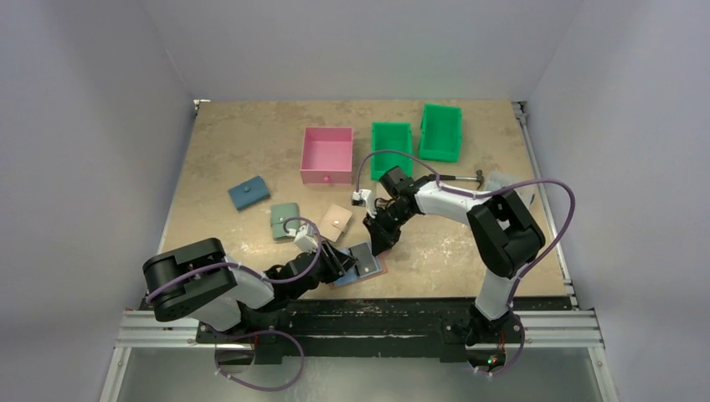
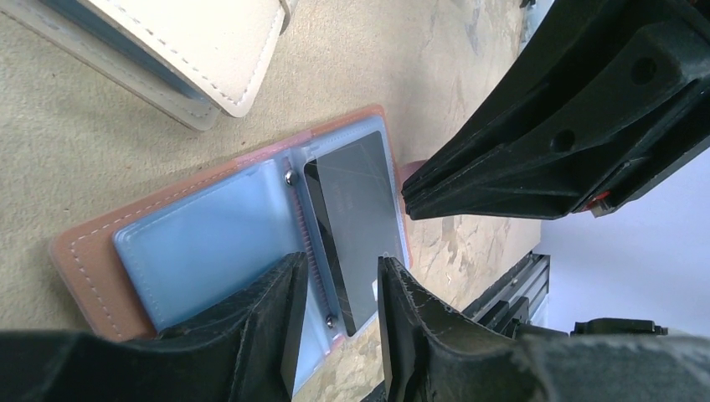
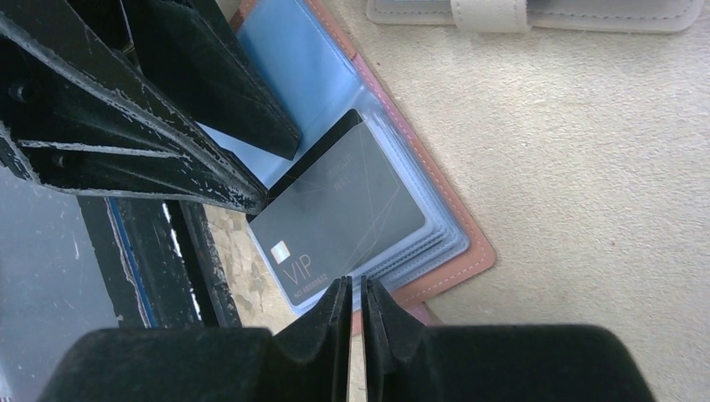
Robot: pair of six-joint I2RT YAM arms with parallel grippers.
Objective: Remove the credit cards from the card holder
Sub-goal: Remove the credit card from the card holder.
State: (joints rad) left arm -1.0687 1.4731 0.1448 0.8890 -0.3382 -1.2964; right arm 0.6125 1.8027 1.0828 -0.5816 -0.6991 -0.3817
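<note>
Card holder (image 2: 79, 260) open, mostly masked by arms overhead; black card (image 2: 356, 209) end hidden between spread left tool (image 2: 342, 270); right tool (image 3: 356, 286) nearly pressed together, angled down

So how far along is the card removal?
Done: card holder open flat. In hand: black card sits straight in its clear pocket, left gripper open over it, right gripper at its edge. To do: lift it clear; no second card visible.
</note>
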